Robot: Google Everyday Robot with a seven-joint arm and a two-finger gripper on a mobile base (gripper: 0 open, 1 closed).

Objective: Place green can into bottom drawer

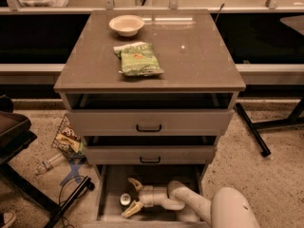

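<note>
The bottom drawer [110,184] is pulled open below the two upper drawers; its grey floor shows. The green can [125,199] stands upright inside it, left of centre, silver top facing up. My gripper [132,196] reaches into the drawer from the right on a white arm. Its two pale fingers are spread apart, one behind the can and one in front, and the can sits between them at their tips, apart from both.
The cabinet top holds a flat green chip bag [138,59] and a white bowl [126,24]. The two upper drawers [149,122] with black handles overhang the bottom one. A snack bag [68,137], a plastic bottle [49,164] and cables lie on the floor at left. A black stand leg [252,129] is at right.
</note>
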